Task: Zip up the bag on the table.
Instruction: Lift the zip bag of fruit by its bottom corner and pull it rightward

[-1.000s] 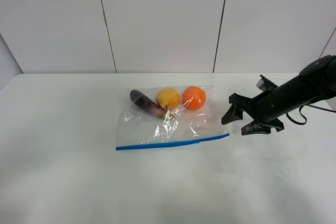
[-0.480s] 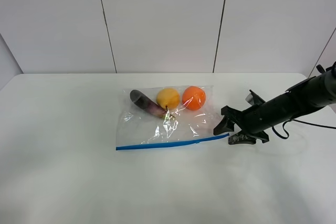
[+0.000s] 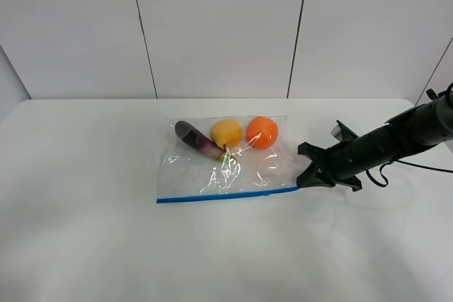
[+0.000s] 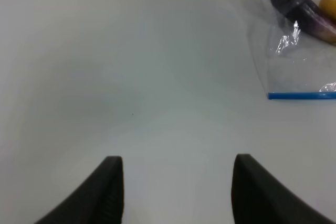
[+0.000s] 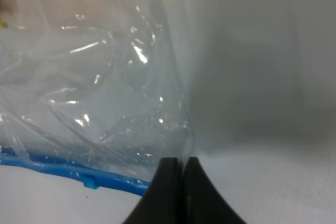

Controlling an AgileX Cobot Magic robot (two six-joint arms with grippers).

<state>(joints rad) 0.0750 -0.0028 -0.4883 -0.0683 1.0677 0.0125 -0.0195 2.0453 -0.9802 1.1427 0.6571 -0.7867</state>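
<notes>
Exterior high view: bag (image 3: 223,164) is lying flat mid-worktop (image 3: 85,231), zipper (image 3: 226,194) along the near side. At its right edge the right gripper (image 3: 306,178) is being held clamped on the plastic, presumably anchoring it. Off the opposite corner, the left gripper (image 4: 176,187) is being held apart.

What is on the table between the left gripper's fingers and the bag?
Nothing. In the left wrist view, only bare white table lies between the open left gripper and the bag.
</notes>
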